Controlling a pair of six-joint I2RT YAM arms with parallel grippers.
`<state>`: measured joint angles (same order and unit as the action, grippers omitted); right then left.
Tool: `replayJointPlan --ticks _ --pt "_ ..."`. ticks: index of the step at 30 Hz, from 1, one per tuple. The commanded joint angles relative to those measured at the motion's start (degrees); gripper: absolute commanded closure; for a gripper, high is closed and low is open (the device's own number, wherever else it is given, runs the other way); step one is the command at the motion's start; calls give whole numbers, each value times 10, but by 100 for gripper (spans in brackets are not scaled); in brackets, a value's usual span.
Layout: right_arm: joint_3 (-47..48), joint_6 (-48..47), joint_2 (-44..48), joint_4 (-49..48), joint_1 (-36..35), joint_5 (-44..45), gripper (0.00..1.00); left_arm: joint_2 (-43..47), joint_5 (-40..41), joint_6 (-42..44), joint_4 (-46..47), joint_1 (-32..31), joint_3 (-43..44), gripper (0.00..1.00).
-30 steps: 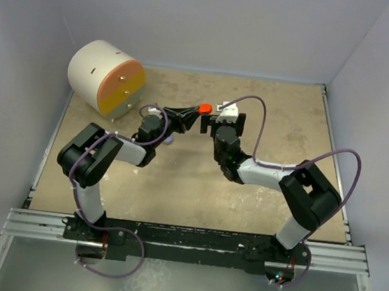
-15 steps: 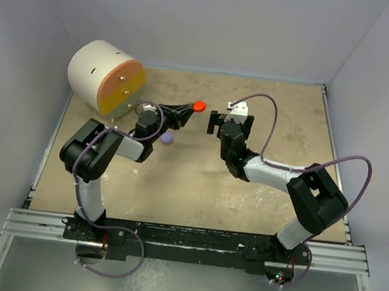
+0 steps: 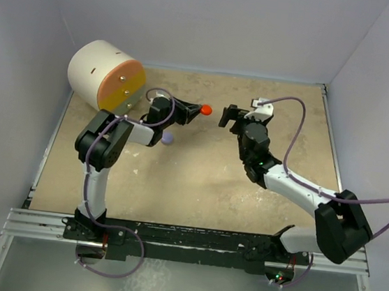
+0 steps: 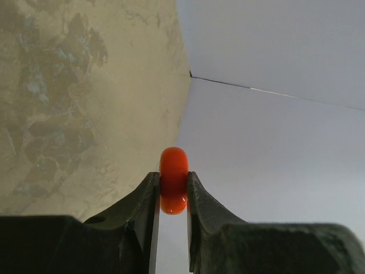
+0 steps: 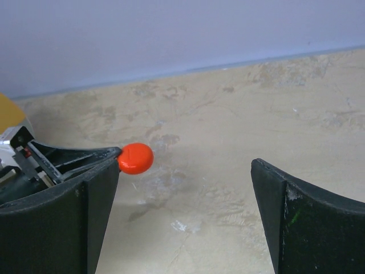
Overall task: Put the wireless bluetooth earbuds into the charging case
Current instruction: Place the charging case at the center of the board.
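The left gripper is clamped on the red-orange charging case, a small round disc. In the left wrist view the case sits edge-on between the two black fingertips, pinched across its flat faces, with its upper half standing proud of the tips. From above, the case lies between the two grippers, at the very tip of the left one and separated by a clear gap from the right gripper. The right gripper stands wide apart with nothing between its fingers. In the right wrist view the case appears beyond and just above the tip of the finger on the left of the frame, not touching it. The earbuds are too small to make out in any view. A small round lavender piece lies on the mottled tan table, just beside the left arm's wrist. A white drum with an orange face rests at the far left corner.
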<state>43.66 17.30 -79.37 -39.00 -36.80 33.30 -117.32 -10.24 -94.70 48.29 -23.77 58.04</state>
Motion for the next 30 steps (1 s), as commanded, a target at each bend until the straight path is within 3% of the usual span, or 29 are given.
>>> replayJointPlan --ticks 1,10,22,26,30 --pt "-24 9 42 -55 20 -41 0 -10 10 117 -101 -3 71 100" --pt "-43 5 68 -80 29 -70 0 -71 37 193 -228 -18 172 100" --pt "-58 16 65 -98 45 -108 0 -106 60 249 -300 -35 239 100" --pt "-58 19 67 -97 49 -115 0 -106 58 260 -322 -36 245 64" --pt "-60 20 68 -96 52 -118 0 -91 67 279 -344 -36 244 49"
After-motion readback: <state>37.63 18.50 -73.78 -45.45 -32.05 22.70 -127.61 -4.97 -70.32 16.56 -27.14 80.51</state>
